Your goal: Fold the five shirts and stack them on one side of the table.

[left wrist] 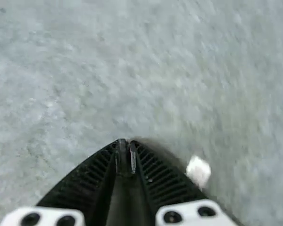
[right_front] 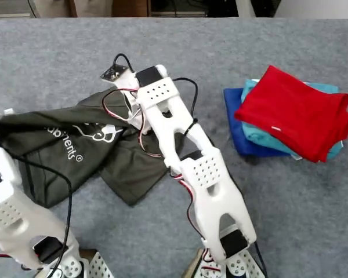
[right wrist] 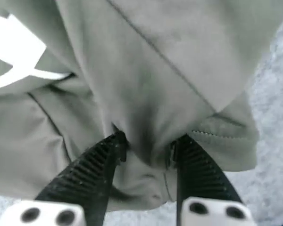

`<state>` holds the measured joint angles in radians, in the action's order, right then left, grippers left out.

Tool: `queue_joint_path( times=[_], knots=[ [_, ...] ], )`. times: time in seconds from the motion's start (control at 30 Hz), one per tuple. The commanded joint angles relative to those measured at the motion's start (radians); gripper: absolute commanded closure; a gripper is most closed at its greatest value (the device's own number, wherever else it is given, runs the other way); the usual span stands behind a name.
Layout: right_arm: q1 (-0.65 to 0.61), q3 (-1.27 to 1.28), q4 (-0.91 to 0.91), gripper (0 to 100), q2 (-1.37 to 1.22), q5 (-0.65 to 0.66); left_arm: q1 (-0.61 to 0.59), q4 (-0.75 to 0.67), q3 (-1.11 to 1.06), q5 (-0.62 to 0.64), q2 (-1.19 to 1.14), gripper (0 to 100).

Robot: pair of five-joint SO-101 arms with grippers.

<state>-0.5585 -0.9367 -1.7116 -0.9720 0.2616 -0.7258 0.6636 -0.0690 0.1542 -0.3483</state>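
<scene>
- At the near edge of the grey bench (right_front: 290,220), the left arm (right_front: 14,217) rises from about 7 o'clock and the right arm (right_front: 211,185) from about 6 o'clock.
- The left arm runs up along the 9 o'clock edge. The left end effector (left wrist: 125,153) has its fingers pressed together, tips over bare grey surface. A small white scrap (left wrist: 198,172) lies just beside it.
- The olive shirt (right_front: 75,156) lies rumpled and part spread at 9 to 10 o'clock, white print up. One end is drawn toward the tip of the left arm.
- The right arm leans toward 11 o'clock over that shirt. The right end effector (right wrist: 146,148) pinches a bunched fold of it, one finger on each side of the cloth.
- At 2 to 3 o'clock, well apart from the olive shirt, stands a stack. A folded red shirt (right_front: 296,113) is on top, a teal shirt (right_front: 258,134) is under it, and a blue shirt (right_front: 235,113) is at the bottom, showing on the stack's 9 o'clock side.
</scene>
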Motion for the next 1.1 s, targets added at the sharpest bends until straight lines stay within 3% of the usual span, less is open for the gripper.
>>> queue_joint_path(
  times=[0.0, 0.1, 0.33, 0.63, 0.77, 0.9, 1.07],
  knots=[
    [-0.016, 0.015, -0.025, 81.7, -0.004, 0.012, 0.035, 0.031, 0.052, -0.032, 0.005, 98],
    [-0.018, 0.053, -0.046, 81.7, -0.041, 0.043, 0.035, 0.061, 0.04, -0.038, 0.013, 98],
    [-0.031, 0.245, -0.072, 81.8, -0.022, 0.048, 0.025, 0.183, 0.029, -0.213, 0.015, 98],
    [-0.136, 0.845, 0.103, 81.8, 0.291, 0.109, 0.015, 0.235, -0.112, -0.44, 0.162, 98],
    [-0.108, 1.04, 0.167, 81.8, 0.487, 0.155, 0.038, 0.181, -0.222, -0.451, 0.255, 98],
    [-0.056, 0.978, 0.123, 81.6, 0.659, 0.192, 0.071, 0.084, -0.348, -0.448, 0.305, 98],
    [-0.033, 0.656, -0.02, 81.5, 0.702, 0.212, 0.083, -0.003, -0.439, -0.374, 0.306, 98]
  ],
)
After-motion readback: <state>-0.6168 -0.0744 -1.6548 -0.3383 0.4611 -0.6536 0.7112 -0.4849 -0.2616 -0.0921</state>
